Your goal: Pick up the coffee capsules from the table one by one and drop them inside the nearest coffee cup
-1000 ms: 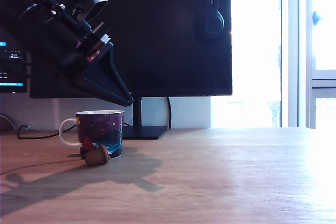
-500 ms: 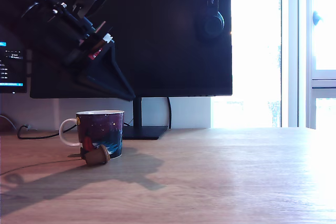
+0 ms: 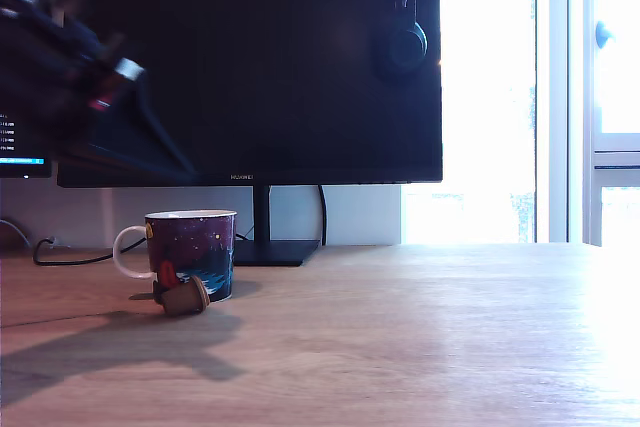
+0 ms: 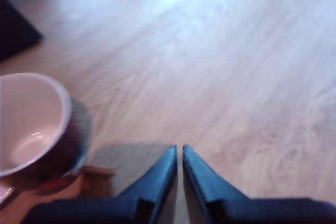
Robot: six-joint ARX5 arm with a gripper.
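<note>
Up near the exterior view's top-left corner, the black robot arm with its jaws (image 3: 185, 172) hangs blurred, well above the wooden counter (image 3: 400, 337). Toward the counter's back edge on that view's left stands the squat dark purple-navy ceramic mug with a starry pattern and white handle (image 3: 190, 252). A small copper-brown coffee capsule (image 3: 186, 296) lies on its side on the counter, touching the mug's base in front. Behind stands a large black monitor (image 3: 300, 67).

Seen from the wrist, the jaws (image 4: 179, 152) are nearly closed, tips almost meeting, holding nothing, above bare counter (image 4: 236, 66). The mug's (image 4: 37, 124) white interior shows beside them; the capsule (image 4: 97, 174) lies just beside the mug, blurred.
</note>
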